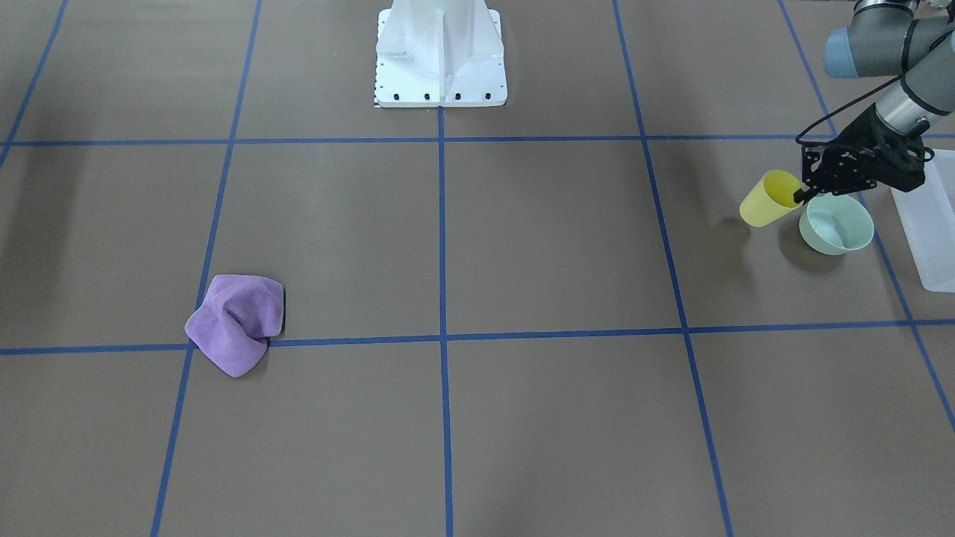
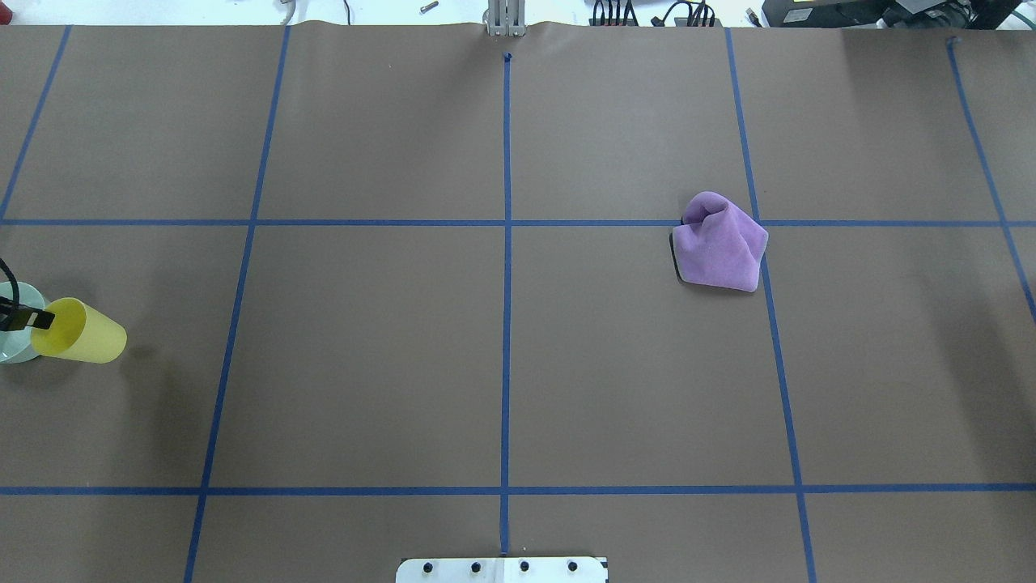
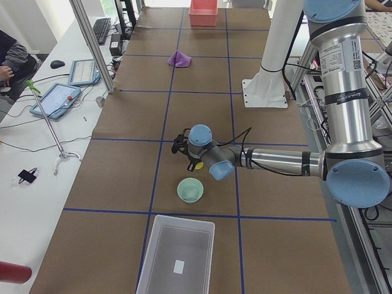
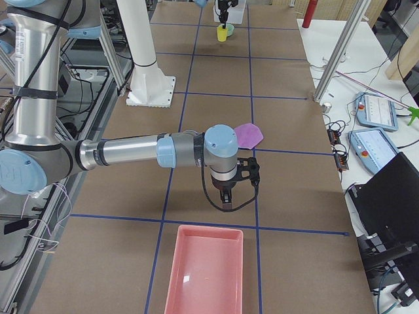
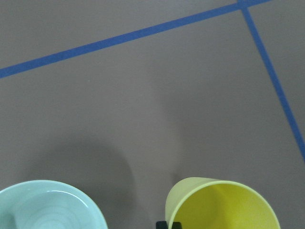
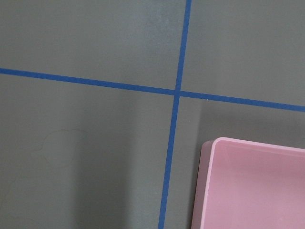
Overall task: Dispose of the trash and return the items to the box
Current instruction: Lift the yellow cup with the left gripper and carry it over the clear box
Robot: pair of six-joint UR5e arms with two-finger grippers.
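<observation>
Surface and room, to start?
— Table (image 1: 559, 239) under brown paper, gridded with blue tape (image 1: 442, 224). White pedestal (image 1: 440, 60) at my base. Side desk (image 3: 37, 141) along one edge: tablets (image 3: 56, 99), cables. A person's sleeve (image 3: 15, 55) shows at the frame edge.

Task things?
— My left pincer (image 1: 800, 195) is clamped on the yellow cup (image 1: 767, 198) at its rim, with the cup tilted and its mouth toward the pincer. Mint bowl (image 1: 836, 224) stands upright just beside it. Frosted box (image 1: 929, 224) is near the bowl, cut off by the frame in the front view.

What reads poorly?
— Whether the cup's base touches the paper: cannot tell. My right pincer (image 4: 226, 199) hangs near a pink tray (image 4: 206, 275) and is seen side-on only, so clenched or released I cannot tell. Purple cloth (image 1: 237, 322) lies crumpled, well apart from cup and bowl.
</observation>
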